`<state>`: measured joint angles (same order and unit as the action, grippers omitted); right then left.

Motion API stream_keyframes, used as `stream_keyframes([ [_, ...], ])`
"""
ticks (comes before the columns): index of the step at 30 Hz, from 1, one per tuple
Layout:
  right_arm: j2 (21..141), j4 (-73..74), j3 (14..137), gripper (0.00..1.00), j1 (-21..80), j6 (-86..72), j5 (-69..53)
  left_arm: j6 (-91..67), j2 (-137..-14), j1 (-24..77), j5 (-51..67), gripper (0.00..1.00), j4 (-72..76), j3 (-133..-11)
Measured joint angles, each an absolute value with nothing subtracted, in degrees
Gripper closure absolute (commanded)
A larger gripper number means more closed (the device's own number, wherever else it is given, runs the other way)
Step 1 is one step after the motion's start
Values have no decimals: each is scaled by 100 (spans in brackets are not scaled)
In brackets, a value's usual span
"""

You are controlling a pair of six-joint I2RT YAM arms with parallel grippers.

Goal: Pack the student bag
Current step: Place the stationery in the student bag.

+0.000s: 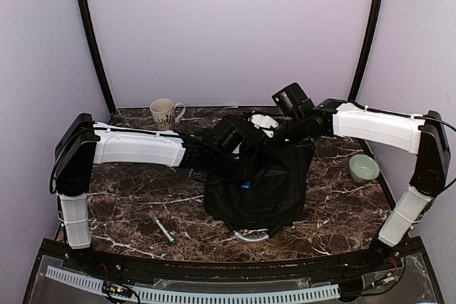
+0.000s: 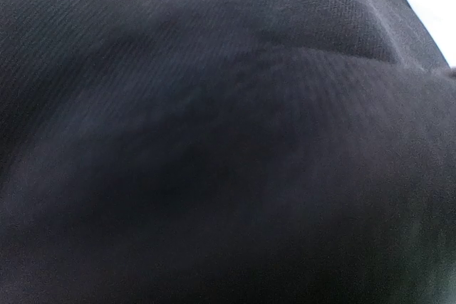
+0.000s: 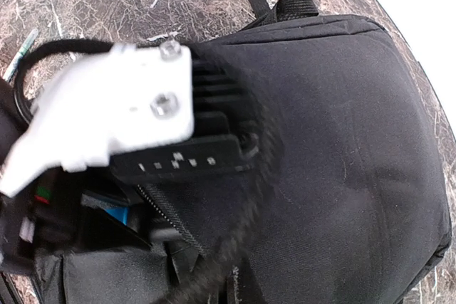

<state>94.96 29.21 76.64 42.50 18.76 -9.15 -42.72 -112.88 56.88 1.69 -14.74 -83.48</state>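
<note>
Centrally, the student bag sits on the table between the two arms. It is slumped and soft-sided, with its grey loop handle lying toward the near edge.

The left arm reaches across from the left, and its wrist dips into the bag's upper opening. Its own camera shows nothing but close black fabric, so the left fingers are buried in or pressed against the cloth. Whether they are spread or pinching anything cannot be told. This is likely a reach inside, either to set something down or to hold the mouth apart.

The right arm comes in from the right, its wrist over the bag's far upper edge. Its camera looks down on the bag's side panel and on the white wrist housing of the other arm. The right fingers do not show there or from above, so their state cannot be told. It is probably placed to steady or lift the rim, since limp fabric tends to fold shut on a reaching arm.

A small blue patch shows inside the opening, but what it is stays unclear.

Outside the bag:
- A mug stands at the far left.
- A bowl sits to the right.
- A pen lies near the bag's left side.

Packing looks unfinished.
</note>
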Motion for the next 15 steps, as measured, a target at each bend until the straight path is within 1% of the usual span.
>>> stream_keyframes([
  [3, 9496, 2956, 7664, 100, 4241, 1839, -932, -4316, -11445, 5688, 248, 79, -1260, -8436],
  [7, 9496, 3011, 7664, 100, 4200, 1806, -923, -4390, -11649, 5688, 336, 72, -1052, -8606],
  [10, 9496, 3006, 7664, 100, 4182, 1793, -915, -4410, -11681, 5684, 301, 63, -1048, -8665],
  [13, 9496, 2985, 7664, 100, 4182, 1791, -919, -4425, -11681, 5684, 228, 58, -1125, -8722],
  [15, 9496, 2980, 7664, 100, 4182, 1791, -923, -4427, -11679, 5684, 202, 57, -1142, -8724],
])
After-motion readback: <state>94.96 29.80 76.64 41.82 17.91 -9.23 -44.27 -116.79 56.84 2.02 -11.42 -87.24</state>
